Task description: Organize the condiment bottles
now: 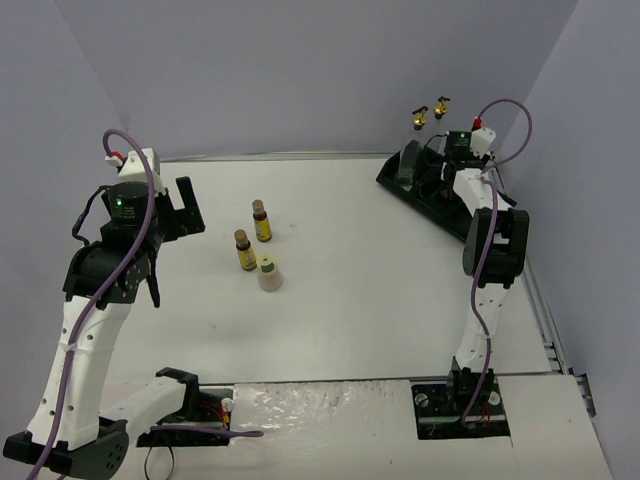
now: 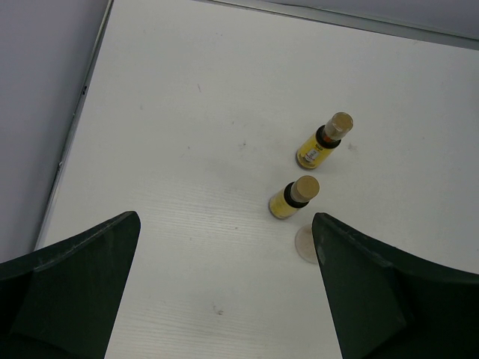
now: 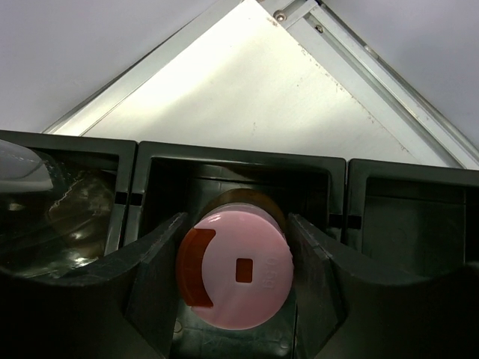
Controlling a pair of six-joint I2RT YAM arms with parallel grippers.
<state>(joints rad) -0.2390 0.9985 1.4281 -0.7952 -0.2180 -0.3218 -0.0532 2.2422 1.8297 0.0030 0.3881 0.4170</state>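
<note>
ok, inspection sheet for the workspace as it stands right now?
Surface: white table, faint specks.
Job's things: amber bottles and cream-capped bottle upright mid-table; pink-capped bottle in the black tray's middle compartment; spouted glass bottles at the tray's far end.
Clutter: nothing seen.
Grippers: left gripper open, empty; right gripper fingers flank the pink cap, contact unclear.
Cables: purple cables, one per arm.
Surroundings: plain walls.
</note>
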